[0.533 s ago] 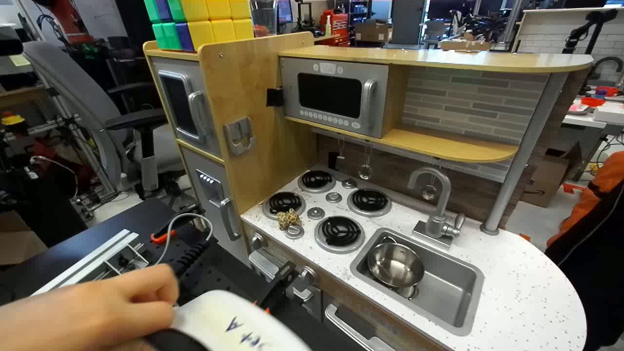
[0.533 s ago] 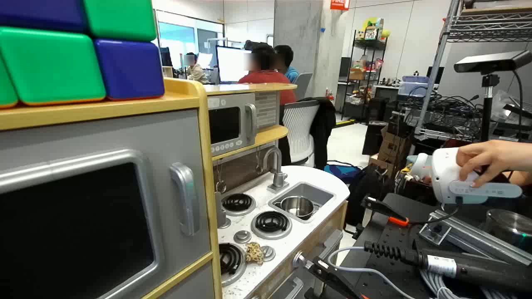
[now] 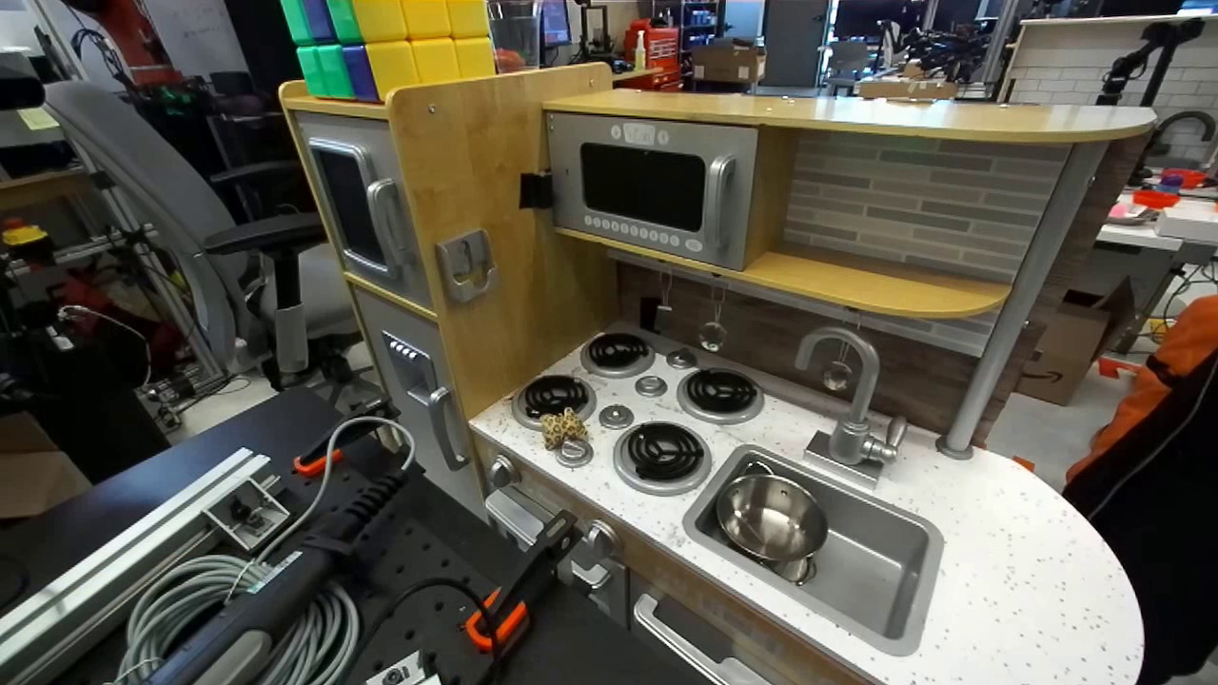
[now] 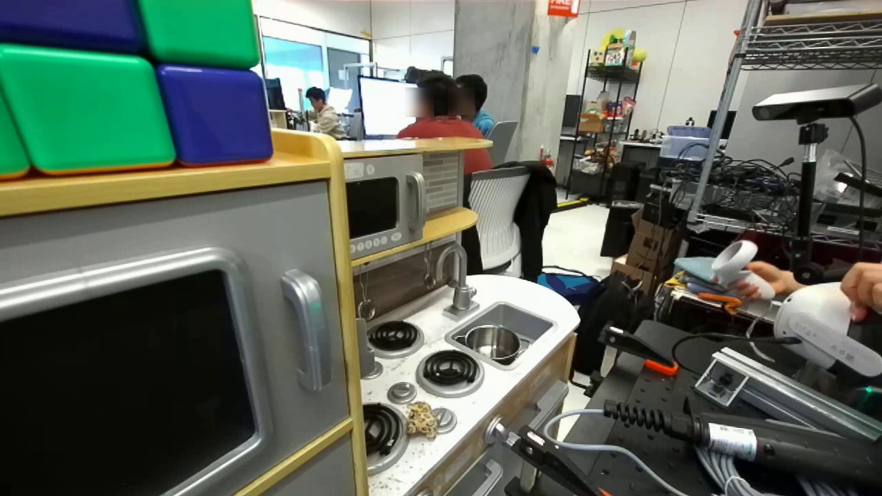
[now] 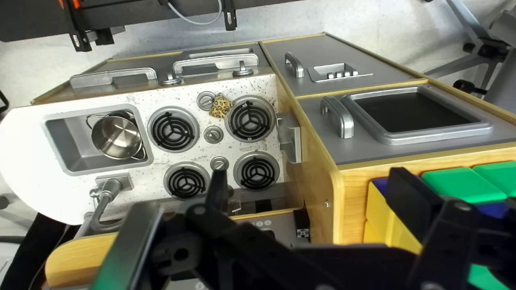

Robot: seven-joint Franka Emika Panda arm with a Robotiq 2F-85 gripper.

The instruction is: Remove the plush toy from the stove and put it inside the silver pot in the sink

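Observation:
The plush toy (image 3: 563,429), a small tan, spotted lump, lies at the edge of a front burner on the white stove (image 3: 599,468), beside a knob. It also shows in an exterior view (image 4: 422,420) and in the wrist view (image 5: 220,106). The silver pot (image 3: 773,518) stands in the left part of the sink (image 3: 880,571) in that view; the wrist view also shows the pot (image 5: 117,137) and sink (image 5: 72,141). My gripper (image 5: 309,173) is open and empty, its fingers wide apart, high above the play kitchen. It is out of both exterior views.
A curved tap (image 3: 861,381) rises behind the sink. A microwave (image 3: 657,185) and shelf overhang the back. A tall wooden side panel (image 5: 318,173) borders the stove, with coloured blocks (image 5: 463,183) on top. Hands hold a white headset (image 4: 820,331) by a black table (image 3: 457,533).
The hand and white headset have left the lower left of an exterior view. In an exterior view they have moved right, and a hand with a white controller now shows. Toy and pot have not moved.

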